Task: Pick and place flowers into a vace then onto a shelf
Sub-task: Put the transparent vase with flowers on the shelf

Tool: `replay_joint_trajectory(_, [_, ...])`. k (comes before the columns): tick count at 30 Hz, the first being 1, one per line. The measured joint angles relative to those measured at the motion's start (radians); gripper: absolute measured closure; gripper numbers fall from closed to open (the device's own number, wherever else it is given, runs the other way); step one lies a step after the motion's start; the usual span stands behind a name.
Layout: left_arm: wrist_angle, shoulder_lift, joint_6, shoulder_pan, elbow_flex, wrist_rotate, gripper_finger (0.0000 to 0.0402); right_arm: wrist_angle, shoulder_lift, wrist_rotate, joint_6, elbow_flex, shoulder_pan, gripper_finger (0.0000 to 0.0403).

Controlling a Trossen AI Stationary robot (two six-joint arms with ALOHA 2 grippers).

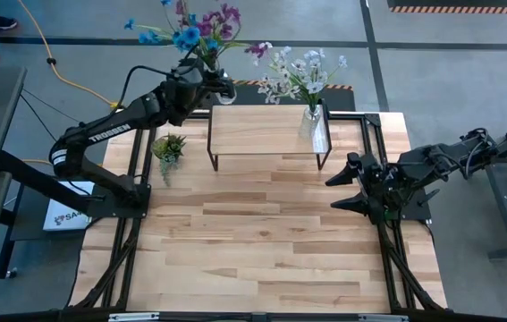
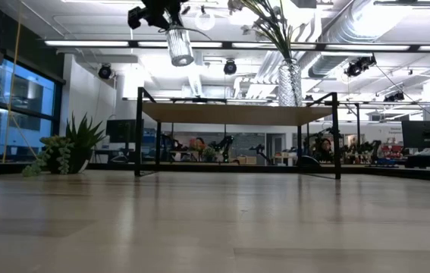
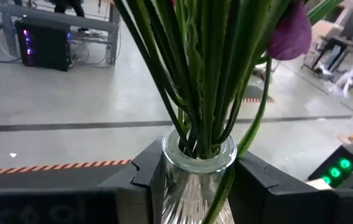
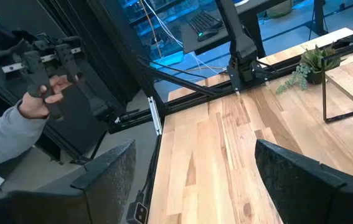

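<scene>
Above shelf, left jaws clamping vase, right jaws wide

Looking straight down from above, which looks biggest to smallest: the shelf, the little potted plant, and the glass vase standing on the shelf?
1. Shelf, clearly largest.
2. Potted plant and vase on the shelf: these look alike in size, so I won't rank them.

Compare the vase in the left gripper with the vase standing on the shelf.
The held vase hangs in the air above the shelf's left end, clamped by the left gripper; the other vase rests on the right end. The held vase carries blue and purple flowers, the other white flowers. Both are clear ribbed glass.
</scene>
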Motion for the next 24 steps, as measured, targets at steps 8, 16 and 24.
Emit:
replay_joint_trajectory(8, [0.097,-0.021,0.032,0.024,0.016,-0.004,0.0241,0.000,0.000,-0.008,0.000,0.000,0.000,0.0086])
replay_joint_trajectory(16, [0.091,-0.013,0.044,0.077,0.030,0.012,0.0241,0.000,0.000,-0.010,0.000,0.000,0.000,0.0086])
replay_joint_trajectory(24, [0.086,0.022,0.044,0.088,0.030,0.041,0.0241,0.000,0.000,-0.010,0.000,0.000,0.000,0.0086])
